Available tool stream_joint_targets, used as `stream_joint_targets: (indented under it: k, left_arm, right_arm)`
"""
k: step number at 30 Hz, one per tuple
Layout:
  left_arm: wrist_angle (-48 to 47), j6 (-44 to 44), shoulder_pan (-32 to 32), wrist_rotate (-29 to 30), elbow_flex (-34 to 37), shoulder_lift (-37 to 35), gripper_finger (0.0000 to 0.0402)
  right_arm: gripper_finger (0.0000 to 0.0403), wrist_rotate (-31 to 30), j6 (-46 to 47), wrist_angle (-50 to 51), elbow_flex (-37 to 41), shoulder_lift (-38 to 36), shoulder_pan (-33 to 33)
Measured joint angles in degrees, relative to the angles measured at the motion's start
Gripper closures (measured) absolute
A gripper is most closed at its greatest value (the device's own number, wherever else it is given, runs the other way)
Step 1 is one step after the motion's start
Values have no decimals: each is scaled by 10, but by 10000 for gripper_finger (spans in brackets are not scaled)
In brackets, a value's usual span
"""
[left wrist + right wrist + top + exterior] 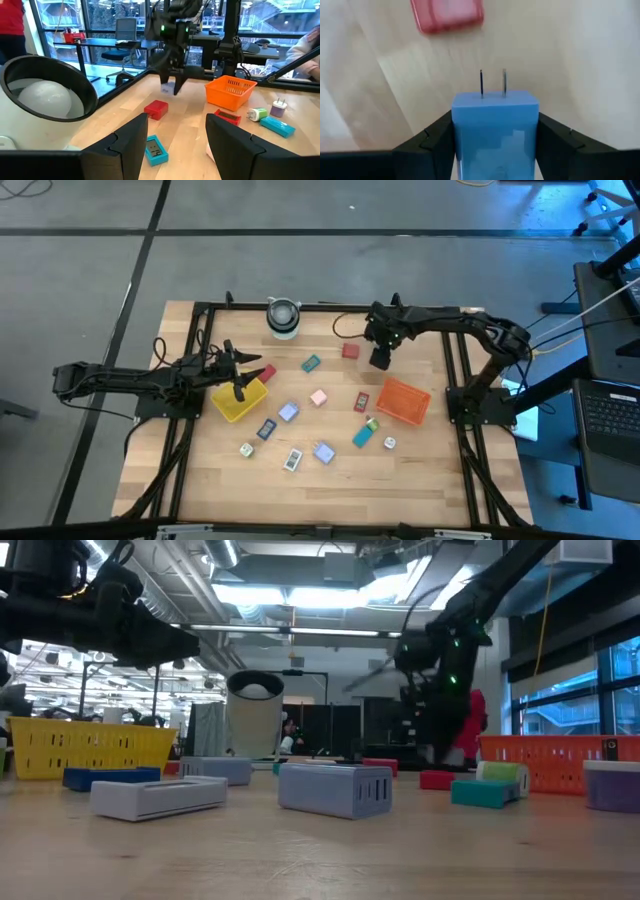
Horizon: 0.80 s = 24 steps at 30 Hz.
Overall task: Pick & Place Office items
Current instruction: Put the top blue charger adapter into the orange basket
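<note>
Blue plug [495, 131] sits clamped in the right gripper [495, 150], arm raised beside the red block [447, 15].

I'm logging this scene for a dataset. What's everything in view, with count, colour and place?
yellow tray: 1, yellow, table's left side, under the left gripper
orange tray: 1, orange, table's right side
cylinder: 1, white-grey, far edge
red block: 1, red, beside the right gripper
blue plug adapter: 1, blue with two prongs, in the right gripper
other office items: about a dozen, teal, pink, blue, white, red, mid-table
left gripper: open, over the yellow tray
right gripper: shut on the adapter, above the table
</note>
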<state>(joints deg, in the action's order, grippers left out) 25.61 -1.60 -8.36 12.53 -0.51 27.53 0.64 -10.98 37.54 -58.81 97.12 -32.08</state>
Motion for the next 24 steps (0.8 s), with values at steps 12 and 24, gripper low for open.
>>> stream_joint_targets:
  k: [12, 24]
  left_arm:
    - [65, 39, 0, 4, 0, 0, 205]
    - [106, 38, 0, 6, 0, 0, 205]
  right_arm:
    - [194, 2, 96, -22, -37, -236, -13]
    - [194, -7, 267, -42, 118, -553, 37]
